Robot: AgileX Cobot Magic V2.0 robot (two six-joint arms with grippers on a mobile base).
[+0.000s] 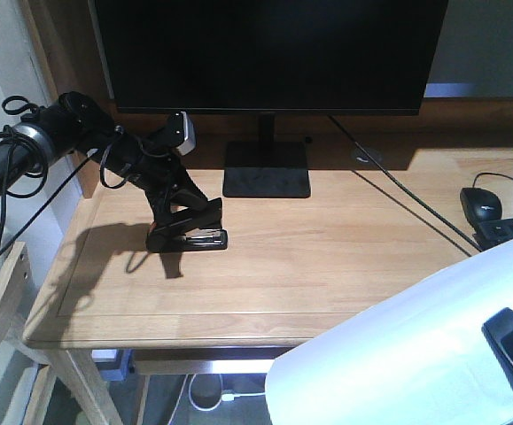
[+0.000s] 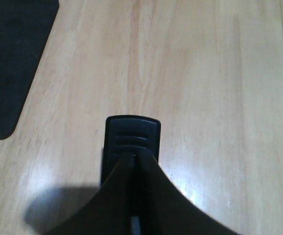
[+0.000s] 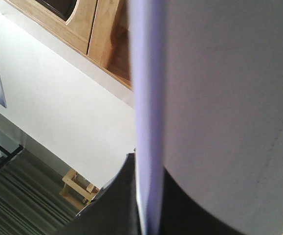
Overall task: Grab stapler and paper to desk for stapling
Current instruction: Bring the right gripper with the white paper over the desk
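**While the stapler [image 1: 201, 237] sits on the desk [image 1: 327, 266], the paper [image 1: 398, 354] hangs at the right**

Where the left gripper [image 1: 183, 223] reaches down in front of the monitor [image 1: 265, 53], its jaws are clamped on the stapler, which rests left of the desk's middle. The right gripper [image 3: 148, 205] (only one dark finger shows in the front view) pinches the paper by its edge, the white sheets held beyond the desk's front right corner.

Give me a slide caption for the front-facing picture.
Left gripper holds the stapler down at the desk; right gripper holds the paper in the foreground.
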